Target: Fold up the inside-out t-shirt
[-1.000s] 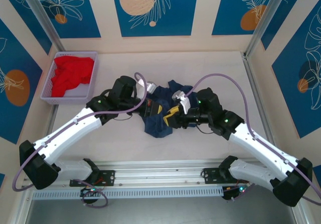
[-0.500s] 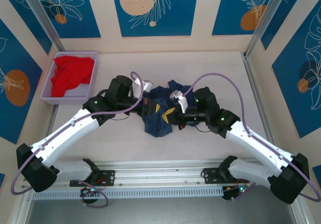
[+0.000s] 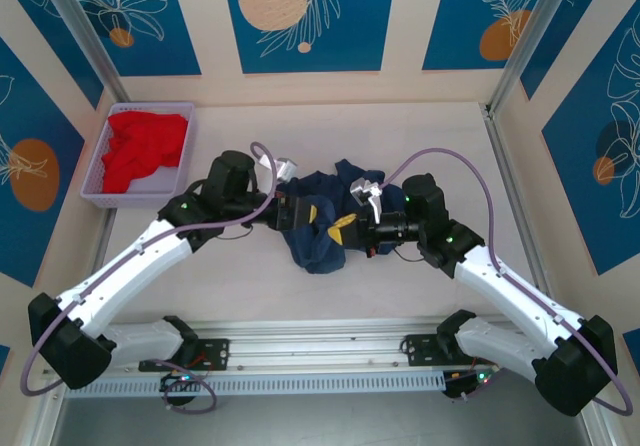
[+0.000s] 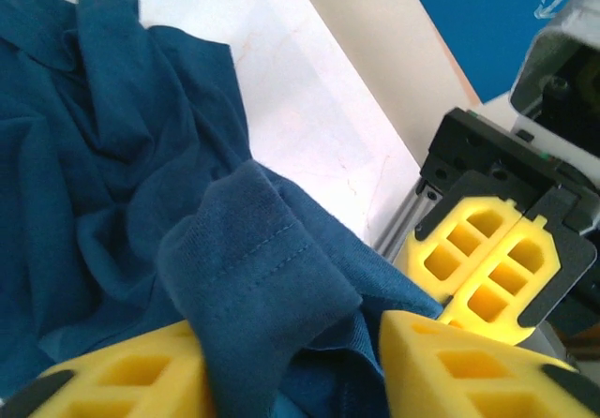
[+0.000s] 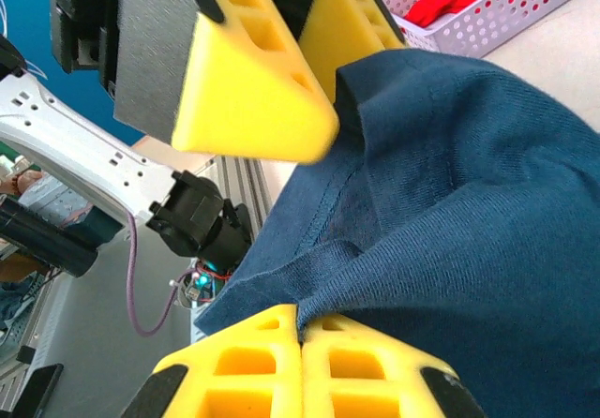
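Note:
The inside-out t-shirt (image 3: pixel 322 228) lies crumpled in a navy heap at the middle of the table. My left gripper (image 3: pixel 302 210) is at its left side and stands open. In the left wrist view a stitched hem fold (image 4: pixel 258 277) rests against the left pad (image 4: pixel 122 380), with a gap to the right pad (image 4: pixel 469 362). My right gripper (image 3: pixel 346 232) is at the heap's right side, shut on a pinched ridge of the t-shirt (image 5: pixel 422 249). Its two pads meet at the right gripper (image 5: pixel 300 329). The two grippers face each other closely.
A lilac basket (image 3: pixel 100 181) with a red garment (image 3: pixel 145 146) stands at the back left, also seen as the basket (image 5: pixel 525 10) in the right wrist view. The metal rail (image 3: pixel 320 341) runs along the table's near edge. Bare table lies right of the heap.
The right gripper has shut on the t-shirt's cloth. The left gripper, shut before, has opened and released its fold. Both arms have shifted slightly and the heap has spread a little.

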### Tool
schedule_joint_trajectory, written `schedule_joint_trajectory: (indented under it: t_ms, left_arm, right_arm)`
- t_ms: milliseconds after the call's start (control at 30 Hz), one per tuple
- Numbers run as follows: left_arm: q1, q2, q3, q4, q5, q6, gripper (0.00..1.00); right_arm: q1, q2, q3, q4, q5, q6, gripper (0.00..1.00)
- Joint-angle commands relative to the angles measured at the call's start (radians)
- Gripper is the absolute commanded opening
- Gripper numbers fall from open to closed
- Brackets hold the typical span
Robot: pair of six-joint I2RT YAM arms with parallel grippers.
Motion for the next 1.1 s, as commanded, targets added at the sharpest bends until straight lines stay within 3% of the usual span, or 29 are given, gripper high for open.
schedule_joint_trajectory:
  t_ms: [0, 67, 233, 533, 733, 933, 1000, 1067]
  left_arm:
    - [0.013, -0.073, -0.009, -0.072, -0.162, 0.056, 0.52]
    - [0.013, -0.112, -0.023, -0.090, -0.234, 0.066, 0.54]
    - [0.013, -0.160, -0.072, -0.075, -0.182, 0.078, 0.60]
    - [0.029, -0.124, -0.078, -0.151, -0.293, 0.093, 0.62]
    - [0.123, -0.094, -0.187, 0.026, 0.005, -0.048, 0.63]
    - [0.142, -0.028, -0.268, 0.234, 0.167, -0.119, 0.73]
    - [0.142, 0.001, -0.290, 0.335, 0.220, -0.153, 0.72]
    - [0.141, 0.033, -0.308, 0.424, 0.265, -0.190, 0.65]
  right_arm:
    - [-0.006, -0.018, -0.009, 0.030, -0.032, 0.014, 0.00]
    - [-0.006, -0.016, -0.010, 0.036, -0.032, 0.017, 0.00]
    - [-0.007, -0.015, -0.018, 0.056, -0.037, 0.019, 0.00]
    - [-0.011, -0.028, -0.019, 0.024, -0.015, -0.005, 0.00]
    - [-0.019, -0.030, -0.027, 0.012, -0.013, -0.009, 0.00]
    - [-0.019, -0.035, -0.029, 0.016, -0.011, -0.010, 0.00]
    - [-0.019, -0.037, -0.030, 0.014, -0.007, -0.010, 0.00]
    - [-0.020, -0.045, -0.035, 0.013, 0.004, -0.009, 0.00]
